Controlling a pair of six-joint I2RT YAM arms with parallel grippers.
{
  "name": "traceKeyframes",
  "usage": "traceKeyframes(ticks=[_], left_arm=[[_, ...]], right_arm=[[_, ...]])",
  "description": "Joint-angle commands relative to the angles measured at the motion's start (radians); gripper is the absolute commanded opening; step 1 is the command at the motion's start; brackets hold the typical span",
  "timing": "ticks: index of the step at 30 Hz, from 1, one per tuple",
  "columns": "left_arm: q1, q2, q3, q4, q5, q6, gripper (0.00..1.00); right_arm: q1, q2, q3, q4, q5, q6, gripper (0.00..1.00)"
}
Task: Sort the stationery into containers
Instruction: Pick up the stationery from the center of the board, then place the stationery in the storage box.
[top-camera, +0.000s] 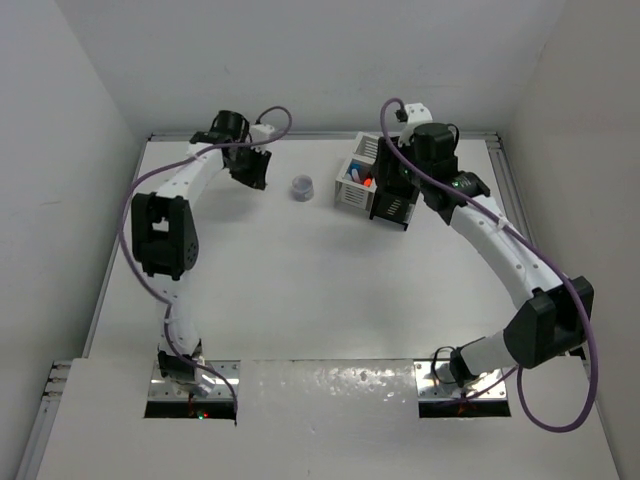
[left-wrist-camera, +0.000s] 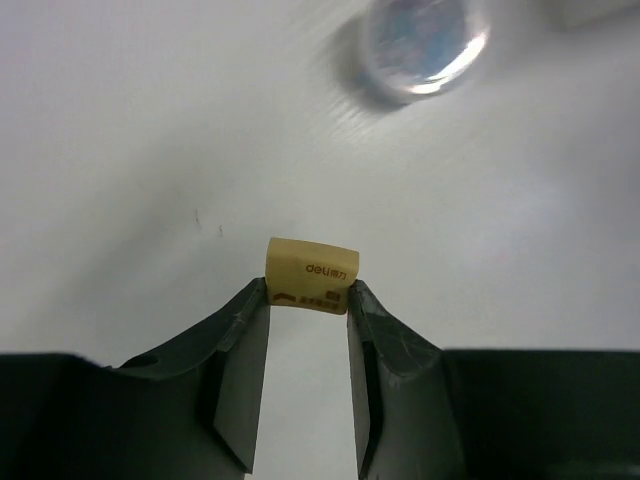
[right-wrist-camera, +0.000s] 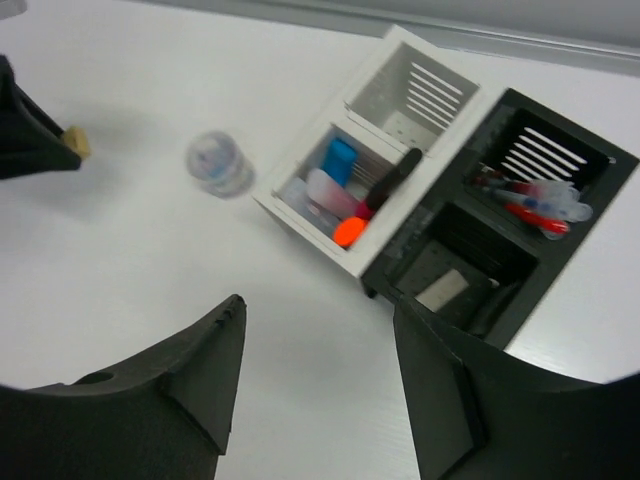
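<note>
One eraser (left-wrist-camera: 311, 274) is being pinched by the narrowed left hand (left-wrist-camera: 308, 300) at the overhead frame's upper left, while the right hand (right-wrist-camera: 318, 305) is gaping empty; carrying it rightward to the bins (right-wrist-camera: 300, 232) is probably coming next.

The beige eraser (left-wrist-camera: 312, 275), a small block with brown print on its face, was pinched by its sides at the fingertips of the left end effector (left-wrist-camera: 310, 292). The greyish round piece (right-wrist-camera: 218, 162), partly clear, stood on the desk between the eraser and the bins, apart from both. The white bin (right-wrist-camera: 300, 235) and the black bin (right-wrist-camera: 555, 270) stood upright and joined side by side. In the white bin lay a blue stick (right-wrist-camera: 341, 160), a pink stick (right-wrist-camera: 330, 190) and a black highlighter (right-wrist-camera: 375, 200) with an orange end. Red pens (right-wrist-camera: 525, 213) lay in the black bin.
</note>
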Motion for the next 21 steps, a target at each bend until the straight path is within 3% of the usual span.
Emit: traceKeyframes(ticks=[1, 3, 8, 11, 14, 21], left_arm=[[-0.009, -0.199, -0.011, -0.034, 0.237, 0.221, 0.0], [-0.012, -0.248, -0.035, -0.075, 0.359, 0.358, 0.0], [-0.033, -0.334, -0.089, -0.111, 0.437, 0.574, 0.0], [-0.056, -0.339, -0.062, -0.114, 0.443, 0.581, 0.0], [-0.082, -0.333, -0.049, -0.125, 0.461, 0.577, 0.0], [-0.153, -0.33, -0.051, -0.145, 0.422, 0.562, 0.0]], right_arm=[[0.003, 0.015, 0.063, 0.038, -0.108, 0.151, 0.59], [0.009, 0.033, 0.061, 0.091, -0.134, 0.202, 0.59], [0.046, 0.089, 0.048, 0.236, -0.263, 0.357, 0.56], [0.096, 0.107, 0.039, 0.279, -0.272, 0.379, 0.56], [0.13, 0.127, 0.002, 0.443, -0.315, 0.446, 0.56], [0.15, 0.234, 0.049, 0.445, -0.312, 0.635, 0.53]])
